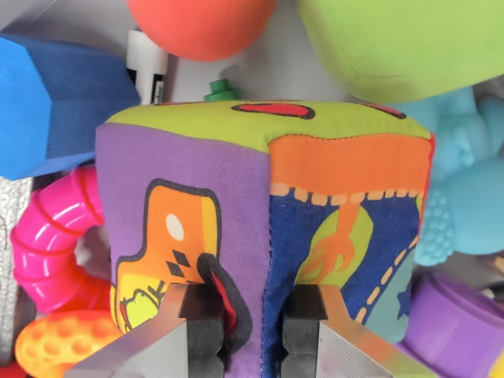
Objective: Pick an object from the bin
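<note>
1. Here, a soft fabric cube (268, 228) printed in purple, orange, blue and lime green fills the middle of the wrist view, one vertical corner seam turned toward the camera.
2. Being cube-shaped, it shows no clear long axis; its lime top face tilts away toward the view's top.
3. The gripper (253, 335) sits at the bottom edge, its dark jaws narrow and pinching the fabric along that corner seam.
4. Around the cube lie other toys: a blue foam block (55, 102) at upper left, an orange-red ball (201, 27) above, a lime green cushion (402, 39) at upper right.
5. A pink ribbed tube (55, 244) curves at the wrist view's left, a pale blue rubber toy (465, 181) at its right.
</note>
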`<state>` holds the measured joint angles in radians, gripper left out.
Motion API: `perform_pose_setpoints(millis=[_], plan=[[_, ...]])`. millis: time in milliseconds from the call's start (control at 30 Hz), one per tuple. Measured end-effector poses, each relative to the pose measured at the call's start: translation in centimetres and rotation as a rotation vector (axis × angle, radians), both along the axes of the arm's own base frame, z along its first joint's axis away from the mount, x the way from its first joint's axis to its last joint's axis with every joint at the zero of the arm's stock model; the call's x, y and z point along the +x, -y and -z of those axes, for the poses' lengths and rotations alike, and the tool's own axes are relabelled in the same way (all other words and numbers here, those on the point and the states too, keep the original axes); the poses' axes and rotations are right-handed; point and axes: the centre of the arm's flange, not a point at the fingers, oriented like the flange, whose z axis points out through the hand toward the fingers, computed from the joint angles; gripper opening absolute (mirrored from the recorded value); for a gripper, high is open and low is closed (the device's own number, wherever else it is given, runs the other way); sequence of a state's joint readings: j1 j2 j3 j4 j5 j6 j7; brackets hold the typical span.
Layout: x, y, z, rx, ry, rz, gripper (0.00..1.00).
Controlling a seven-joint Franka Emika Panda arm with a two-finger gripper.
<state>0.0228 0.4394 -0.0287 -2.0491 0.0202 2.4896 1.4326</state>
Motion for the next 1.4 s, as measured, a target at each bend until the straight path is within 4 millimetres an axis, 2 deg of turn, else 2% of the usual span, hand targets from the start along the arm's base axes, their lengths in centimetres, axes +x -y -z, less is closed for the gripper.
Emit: perform_pose_setpoints(millis=[667, 1033, 1400], plan=[[-0.1, 0.0, -6.8, 0.002, 0.000, -0.001, 0.00], [-0.1, 0.0, -11.8, 0.003, 0.001, -0.001, 0.00], [-0.1, 0.0, -16.0, 0.004, 0.001, 0.000, 0.00]])
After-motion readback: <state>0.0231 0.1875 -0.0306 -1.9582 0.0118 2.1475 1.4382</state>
